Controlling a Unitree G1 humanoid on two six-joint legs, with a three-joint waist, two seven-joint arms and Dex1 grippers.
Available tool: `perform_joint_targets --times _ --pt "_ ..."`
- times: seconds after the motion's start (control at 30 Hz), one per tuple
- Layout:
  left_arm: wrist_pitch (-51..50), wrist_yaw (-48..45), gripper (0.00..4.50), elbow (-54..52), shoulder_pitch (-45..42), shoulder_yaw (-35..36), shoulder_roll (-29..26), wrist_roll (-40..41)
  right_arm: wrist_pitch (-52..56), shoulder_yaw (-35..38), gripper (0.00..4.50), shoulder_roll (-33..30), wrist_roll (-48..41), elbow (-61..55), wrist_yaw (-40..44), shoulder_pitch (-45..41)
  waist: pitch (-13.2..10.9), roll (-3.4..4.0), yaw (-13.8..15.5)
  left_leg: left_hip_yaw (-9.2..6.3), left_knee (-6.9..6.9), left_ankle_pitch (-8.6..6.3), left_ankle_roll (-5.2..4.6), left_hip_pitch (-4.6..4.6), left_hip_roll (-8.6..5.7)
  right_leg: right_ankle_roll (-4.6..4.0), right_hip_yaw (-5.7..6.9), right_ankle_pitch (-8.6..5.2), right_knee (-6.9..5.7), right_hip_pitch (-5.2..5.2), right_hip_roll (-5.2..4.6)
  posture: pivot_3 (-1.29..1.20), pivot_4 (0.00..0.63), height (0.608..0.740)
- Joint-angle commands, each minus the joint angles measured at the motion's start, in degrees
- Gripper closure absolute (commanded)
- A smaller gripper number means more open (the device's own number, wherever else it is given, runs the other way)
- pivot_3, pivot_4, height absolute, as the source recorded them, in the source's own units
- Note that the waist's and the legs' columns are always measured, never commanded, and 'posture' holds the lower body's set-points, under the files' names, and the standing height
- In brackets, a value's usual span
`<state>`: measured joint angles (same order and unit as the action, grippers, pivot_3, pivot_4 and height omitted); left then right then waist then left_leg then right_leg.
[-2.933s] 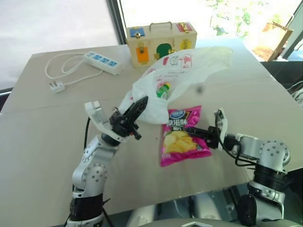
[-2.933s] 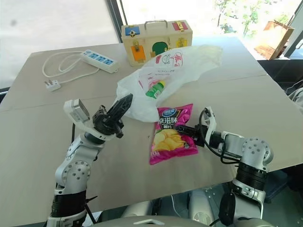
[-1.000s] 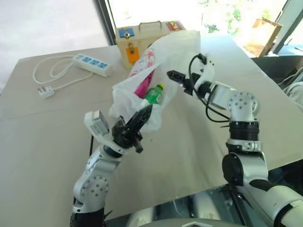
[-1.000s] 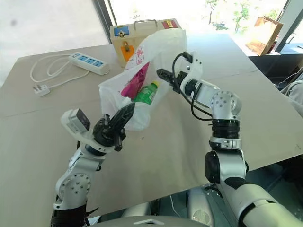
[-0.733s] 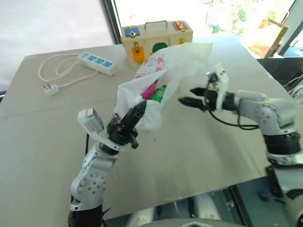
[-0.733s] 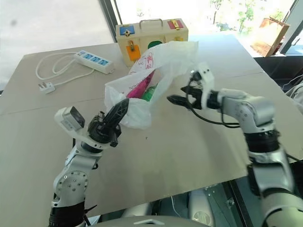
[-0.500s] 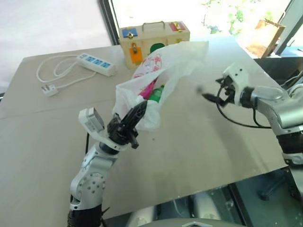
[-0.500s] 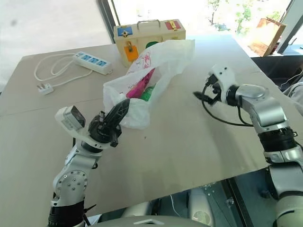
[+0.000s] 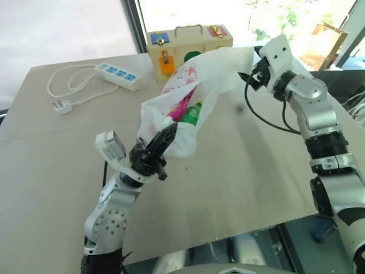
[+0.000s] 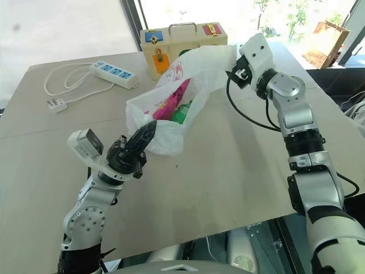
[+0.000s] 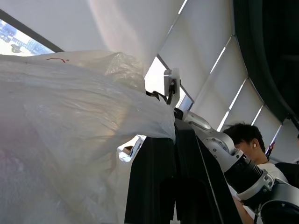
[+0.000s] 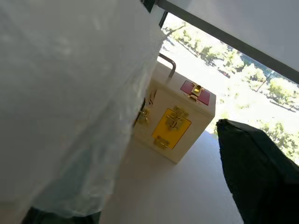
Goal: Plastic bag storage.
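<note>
Head views: the plastic bag (image 9: pixel 191 94) lies on the counter (image 9: pixel 239 165), mouth held up and open between the two arms. The left tool (image 9: pixel 163 138) is clamped tight on the near edge of the bag. The right tool (image 9: pixel 249 77) is at the far rim, just by the film; whether its fingers are parted or closed on the rim cannot be told from here. Inside the bag a pink packet (image 9: pixel 182 104) and a green bottle (image 9: pixel 194 112) show through the film, so loading appears done (judging by the bare counter around it). A wooden latch box (image 9: pixel 189 43) and a power strip (image 9: pixel 118 75) stand well behind.

Left wrist view: the black fingers (image 11: pixel 156 182) are pressed together with bag film pinched at their tips.

Right wrist view: bag film hangs close alongside one dark finger (image 12: pixel 257 168); a grip is not confirmed. What seems outstanding is gathering the handles and closing the bag.
</note>
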<state>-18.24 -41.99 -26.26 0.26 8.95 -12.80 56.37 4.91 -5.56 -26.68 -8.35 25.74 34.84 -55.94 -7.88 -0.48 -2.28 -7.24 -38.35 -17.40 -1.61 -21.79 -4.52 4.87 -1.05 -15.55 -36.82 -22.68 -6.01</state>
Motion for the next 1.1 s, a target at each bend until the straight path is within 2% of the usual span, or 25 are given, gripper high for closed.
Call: perform_joint_targets --times 0.03,0.13,0.17,0.23,0.37,0.43,0.53,0.7,0.83,0.9,1.0,1.1 --pt "0.90 0.11 4.50 -2.01 0.54 0.35 -0.04 0.34 1.87 3.39 2.98 -1.38 -3.77 -5.33 4.48 1.24 0.00 0.00 -0.09 0.00 0.00 0.00 0.00 0.01 0.00 0.00 -0.01 0.00 0.00 0.00 0.00 0.00 0.150 0.740" --pt "0.48 -0.09 4.50 -2.08 0.85 0.41 -0.52 0.56 5.70 5.00 4.41 -1.94 -6.72 -9.21 7.19 2.40 0.00 0.00 -0.07 0.00 -0.01 0.00 0.00 0.00 0.00 0.00 -0.02 0.00 -0.01 0.00 0.00 0.00 0.150 0.740" --pt "0.32 -0.22 4.50 -2.04 0.85 0.48 -0.78 0.63 8.32 5.33 4.46 -2.26 -8.26 -10.94 8.49 2.92 0.00 0.00 -0.07 0.00 -0.01 0.00 0.00 0.00 0.00 0.00 -0.02 0.00 -0.01 0.00 -0.01 0.00 0.150 0.740" --pt "-0.14 -0.55 4.50 -1.90 0.68 0.94 -1.86 0.80 14.32 5.80 4.46 -3.37 -11.42 -14.77 11.11 4.16 0.00 0.00 -0.04 -0.02 -0.01 0.00 0.00 0.00 0.00 0.00 -0.02 0.00 -0.02 0.00 -0.01 0.00 0.150 0.740" --pt "-1.97 -0.15 4.50 -0.83 -4.26 6.25 -7.89 4.24 32.25 8.37 4.46 -6.86 -21.89 -22.86 15.03 5.79 0.00 0.01 0.11 -0.15 -0.02 0.00 0.00 -0.03 0.01 0.00 0.05 0.00 -0.03 0.01 0.00 0.00 0.150 0.740" --pt "-3.04 1.25 4.50 1.36 -10.55 10.28 -11.73 7.40 39.03 11.87 4.46 -6.47 -27.73 -23.80 14.02 3.78 -0.03 -0.01 0.24 -0.14 -0.04 0.00 0.00 -0.02 0.00 0.00 0.03 0.00 -0.04 0.02 -0.02 0.00 0.150 0.740" --pt "-4.93 3.88 4.50 7.28 -22.33 14.75 -17.29 11.56 45.56 18.55 4.46 -3.24 -34.68 -20.64 7.95 -2.20 -0.09 -0.02 0.25 -0.28 -0.17 0.02 0.03 -0.12 -0.01 0.00 0.15 0.00 -0.14 -0.01 0.00 0.00 0.150 0.740" --pt "-6.10 -0.91 4.50 28.76 -47.67 17.01 -26.18 10.02 50.92 26.89 4.46 1.82 -44.23 -15.52 0.82 -12.21 -0.09 -0.09 -0.17 -0.41 -0.06 0.02 0.03 -0.10 -0.19 -0.01 0.22 0.01 -0.17 -0.02 -0.01 0.00 0.150 0.740" --pt "-3.76 -4.98 4.50 43.90 -61.10 16.43 -27.87 4.84 51.48 29.34 4.46 3.77 -46.99 -12.63 -2.85 -16.26 -0.08 -0.11 -0.41 -0.67 -0.10 0.01 0.01 -0.14 -0.36 -0.01 0.57 0.00 -0.38 -0.13 -0.15 0.00 0.150 0.740" --pt "-1.03 -7.19 4.50 52.48 -67.91 16.09 -28.27 1.39 49.95 30.21 4.46 4.10 -46.87 -10.30 -4.37 -18.30 -0.11 -0.15 -0.61 -0.82 -0.16 -0.03 -0.05 -0.15 -0.51 -0.01 0.77 0.01 -0.92 -0.45 -0.31 0.00 0.150 0.740" --pt "2.29 -10.18 4.50 61.46 -74.05 16.19 -28.04 -2.89 48.29 30.50 4.46 4.27 -46.56 -8.97 -5.55 -19.73 -0.11 -0.17 -1.33 -1.18 -0.26 -0.03 -0.05 -0.67 -0.65 -0.01 1.35 0.01 -1.18 -0.94 -0.60 0.00 0.150 0.740" --pt "-0.47 -11.74 4.50 64.53 -75.40 17.80 -27.08 -2.29 48.13 30.46 4.46 5.54 -47.47 -10.91 -7.33 -19.03 -0.11 -0.17 -2.00 -1.68 -0.35 -0.03 -0.05 -0.80 -0.91 -0.01 1.42 0.01 -1.23 -1.02 -0.90 0.00 0.150 0.740"
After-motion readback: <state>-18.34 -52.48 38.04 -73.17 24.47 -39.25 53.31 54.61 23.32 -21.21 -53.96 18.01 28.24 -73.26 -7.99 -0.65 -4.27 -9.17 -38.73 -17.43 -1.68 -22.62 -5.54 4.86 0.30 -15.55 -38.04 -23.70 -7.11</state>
